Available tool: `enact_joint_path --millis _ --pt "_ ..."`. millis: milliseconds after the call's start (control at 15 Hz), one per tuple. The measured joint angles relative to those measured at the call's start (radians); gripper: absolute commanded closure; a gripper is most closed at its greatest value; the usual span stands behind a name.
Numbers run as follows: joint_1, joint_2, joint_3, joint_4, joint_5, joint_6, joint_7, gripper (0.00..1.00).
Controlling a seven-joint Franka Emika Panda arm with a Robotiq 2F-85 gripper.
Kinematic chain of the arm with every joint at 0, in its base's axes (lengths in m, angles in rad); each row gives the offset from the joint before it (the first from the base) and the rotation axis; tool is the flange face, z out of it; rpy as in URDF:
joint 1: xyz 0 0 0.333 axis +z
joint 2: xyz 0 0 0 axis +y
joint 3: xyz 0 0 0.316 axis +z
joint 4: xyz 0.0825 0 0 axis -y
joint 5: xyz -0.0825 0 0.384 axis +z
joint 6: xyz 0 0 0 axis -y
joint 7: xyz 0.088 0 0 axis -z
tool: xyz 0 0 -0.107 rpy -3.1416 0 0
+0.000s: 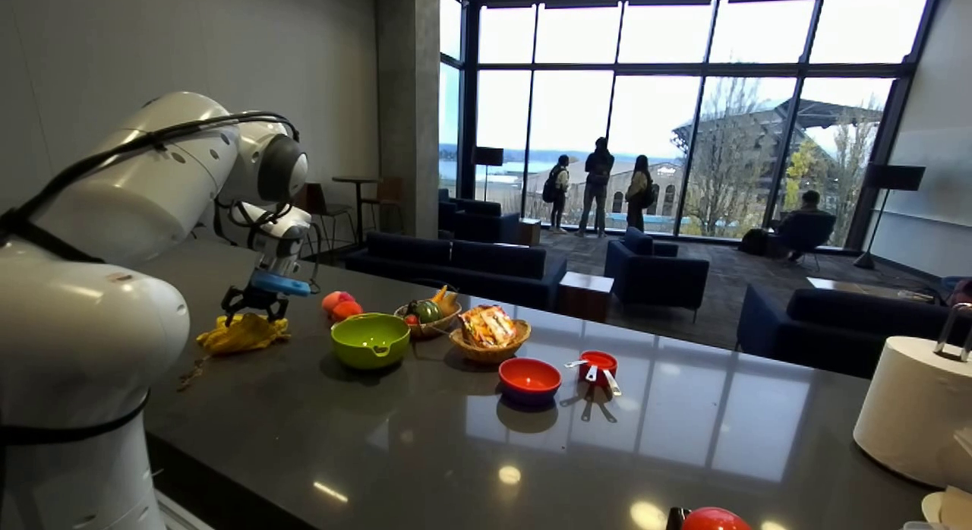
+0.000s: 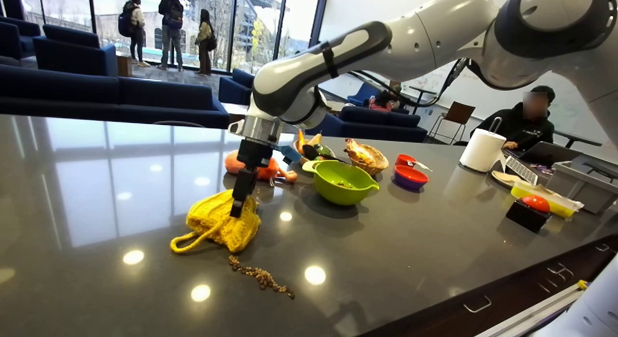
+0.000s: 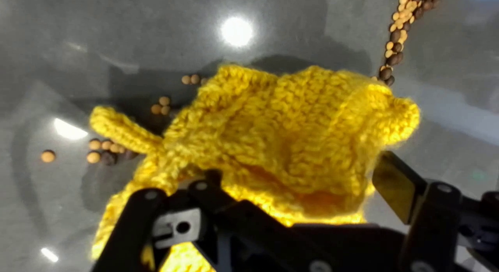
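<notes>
A white Panda robot arm (image 2: 415, 35) arched over a glossy gray countertop (image 2: 386, 259) in a lounge, its black gripper (image 1: 253, 319) pointing down at a crumpled yellow knitted bag (image 2: 222, 226). The jaws stood wide apart, one to either side of the knit, with nothing in their hold; whether the fingertips brushed the yarn could not be told. The bag lay on the counter directly beneath the gripper, a looped strap (image 2: 186, 244) trailing from one end. Beside it ran a wavering line of tan and dark-brown bean-like grains (image 2: 263, 277), and in the wrist view a few more dotted the surface near the strap. Near the bag sat a lime-green mixing bowl (image 2: 340, 195) with a pouring lip and small bits in the bottom, along with pinkish-orange rounded objects (image 1: 346, 310). A wicker basket of gourds (image 1: 427, 311) stood next to a second one filled with packaged snacks (image 1: 488, 325). A red-and-purple bowl (image 1: 529, 395) was set near red measuring cups (image 1: 598, 361) with metal handles. Farther along stood a paper towel roll (image 2: 481, 151) and a black box (image 2: 526, 216) topped by a red dome button (image 2: 536, 203). Three people (image 1: 598, 184) stood at tall windows (image 1: 577, 108), beyond dark-blue sofas (image 1: 456, 258).
</notes>
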Motion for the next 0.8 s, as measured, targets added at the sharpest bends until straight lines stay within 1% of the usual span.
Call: enact_joint_path --millis 267,333,467,800 --pt "0.001 0.011 0.011 0.003 0.0 0.0 -0.037 0.0" --pt "0.001 0.013 0.013 0.002 0.0 0.0 -0.046 0.22" --pt "0.001 0.017 0.016 0.001 0.0 0.0 -0.058 0.31" --pt "0.001 0.025 0.017 0.001 0.0 0.0 -0.072 0.71"
